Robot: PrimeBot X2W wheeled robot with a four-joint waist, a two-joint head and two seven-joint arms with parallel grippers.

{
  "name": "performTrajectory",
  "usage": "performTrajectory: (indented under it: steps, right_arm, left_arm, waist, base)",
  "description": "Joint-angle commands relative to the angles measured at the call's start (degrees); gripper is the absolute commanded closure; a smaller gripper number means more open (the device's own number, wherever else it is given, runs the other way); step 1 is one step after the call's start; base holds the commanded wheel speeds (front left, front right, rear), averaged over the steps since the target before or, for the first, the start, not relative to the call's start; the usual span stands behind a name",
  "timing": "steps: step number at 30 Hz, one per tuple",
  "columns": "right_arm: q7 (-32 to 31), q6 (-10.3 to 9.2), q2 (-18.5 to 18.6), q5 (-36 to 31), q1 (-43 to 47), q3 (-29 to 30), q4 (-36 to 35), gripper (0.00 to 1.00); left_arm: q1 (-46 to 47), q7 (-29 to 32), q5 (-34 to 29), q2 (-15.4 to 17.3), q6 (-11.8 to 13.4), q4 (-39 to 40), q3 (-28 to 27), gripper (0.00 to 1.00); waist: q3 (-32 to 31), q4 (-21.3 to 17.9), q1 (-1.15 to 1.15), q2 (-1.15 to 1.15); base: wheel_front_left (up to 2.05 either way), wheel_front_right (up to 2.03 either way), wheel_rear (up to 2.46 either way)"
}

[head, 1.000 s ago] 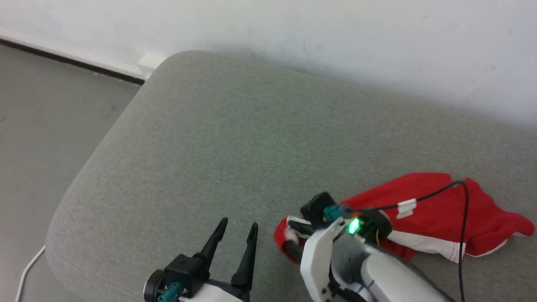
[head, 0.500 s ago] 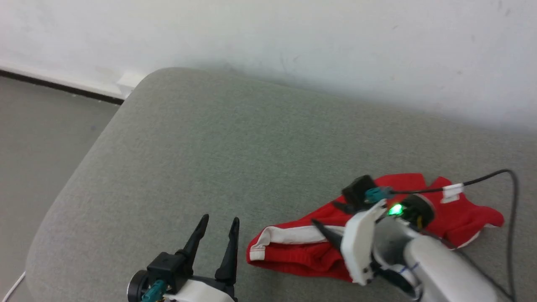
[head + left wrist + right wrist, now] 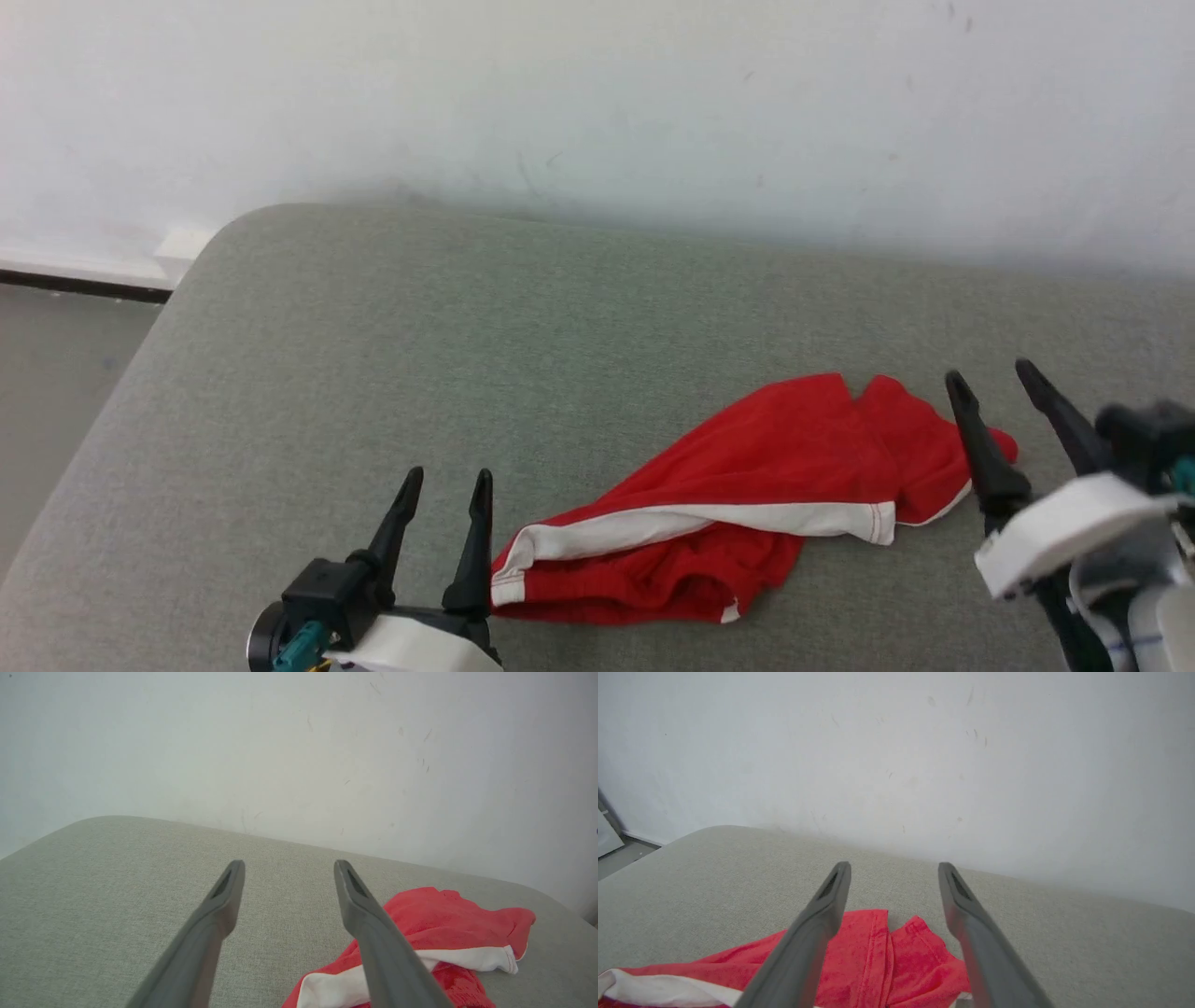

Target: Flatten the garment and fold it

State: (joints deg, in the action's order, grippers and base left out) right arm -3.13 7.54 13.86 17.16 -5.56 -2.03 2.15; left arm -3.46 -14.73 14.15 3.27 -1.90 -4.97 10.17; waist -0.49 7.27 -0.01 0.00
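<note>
At seven o'clock of the head view the left gripper (image 3: 448,473) is held with fingers parted and empty, just beside the white-striped end of the garment (image 3: 747,467). That garment is seen crumpled at five o'clock on the grey woven cushion (image 3: 373,355); thin, limp and light, it is judged best taken at hem corners. At four o'clock the right gripper (image 3: 988,371) is likewise spread, empty, by the red end
</note>
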Motion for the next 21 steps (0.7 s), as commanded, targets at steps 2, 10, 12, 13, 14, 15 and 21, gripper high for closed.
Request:
performTrajectory:
  steps: [2, 10, 12, 13, 14, 15, 21]
  right_arm:
    - [2.5, -0.05, -2.47, -1.06, 2.84, 2.03, -1.02, 0.0]
    - [4.4, -0.05, -8.15, -4.49, 10.27, 4.33, -1.69, 0.0]
    - [2.43, -0.05, -8.51, -4.85, 10.51, 3.81, -1.41, 0.0]
    - [0.93, -0.05, -8.59, -4.96, 10.4, 3.62, -1.25, 0.0]
    - [-0.84, -0.05, -8.73, -4.98, 10.09, 3.73, -1.08, 0.0]
    - [-3.21, -0.05, -8.94, -4.7, 9.66, 3.94, -0.77, 0.0]
    - [-18.62, -0.05, -9.93, -2.14, 4.83, 4.45, 1.37, 0.0]
  left_arm:
    - [-0.32, -0.27, 0.4, -0.11, -0.06, 0.3, -0.53, 0.0]
    - [-0.23, -0.27, -2.15, -0.22, -0.76, 2.37, -1.37, 0.0]
    - [-0.18, -0.27, -2.53, -0.24, -1.0, 2.28, -1.38, 0.0]
    - [-0.11, -0.27, -2.61, -0.25, -1.11, 2.18, -1.35, 0.0]
    - [0.0, -0.27, -2.7, -0.26, -1.21, 2.09, -1.28, 0.0]
    - [0.11, -0.27, -2.78, -0.28, -1.29, 2.04, -1.19, 0.0]
    - [1.0, -0.27, -2.9, -0.34, -1.63, 1.52, -0.17, 0.0]
  waist:
    - [0.22, -1.27, 0.01, 0.0]
    - [1.65, -2.21, 0.01, 0.0]
    - [2.14, -2.13, 0.01, 0.0]
    - [2.45, -2.07, 0.01, 0.0]
    - [2.72, -2.0, 0.01, 0.0]
    - [3.07, -1.91, 0.01, 0.0]
    - [5.26, -0.44, 0.01, 0.0]
  base:
    - [0.0, 0.0, 0.0]
    - [0.0, 0.0, 0.0]
    - [0.0, 0.0, 0.0]
    - [0.0, 0.0, 0.0]
    - [0.0, 0.0, 0.0]
    - [0.0, 0.0, 0.0]
    - [0.0, 0.0, 0.0]
